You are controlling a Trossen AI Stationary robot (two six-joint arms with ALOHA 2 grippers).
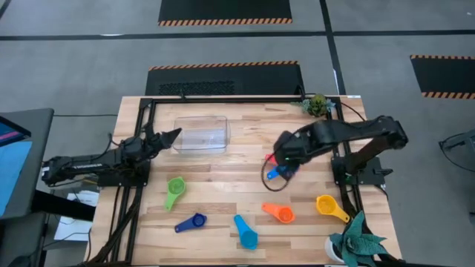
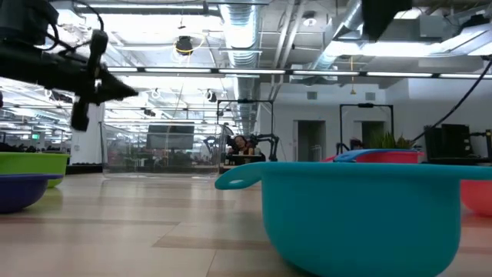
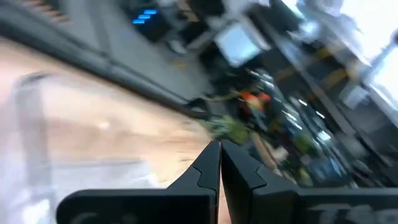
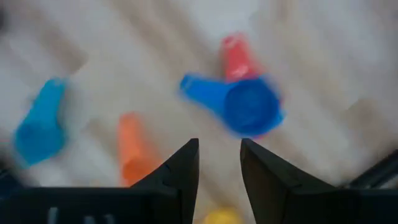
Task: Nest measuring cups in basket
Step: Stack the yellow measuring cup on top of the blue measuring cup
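Observation:
The clear basket (image 1: 202, 133) stands at the table's far left. A blue cup (image 4: 249, 107) lies in the bowl of a red cup (image 4: 235, 55), right of centre. My right gripper (image 4: 219, 155) hangs open above them, pointing down, with nothing between its fingers. Green (image 1: 174, 189), dark blue (image 1: 191, 222), light blue (image 1: 245, 231), orange (image 1: 280, 213) and yellow (image 1: 328, 206) cups lie apart along the near half of the table. My left gripper (image 1: 174, 135) is shut and level, just left of the basket.
A small plant (image 1: 318, 104) stands at the far right corner and another (image 1: 356, 241) at the near right corner. The black frame rails (image 1: 223, 99) run along the table's far edge and sides. Bare wood lies between the basket and the cups.

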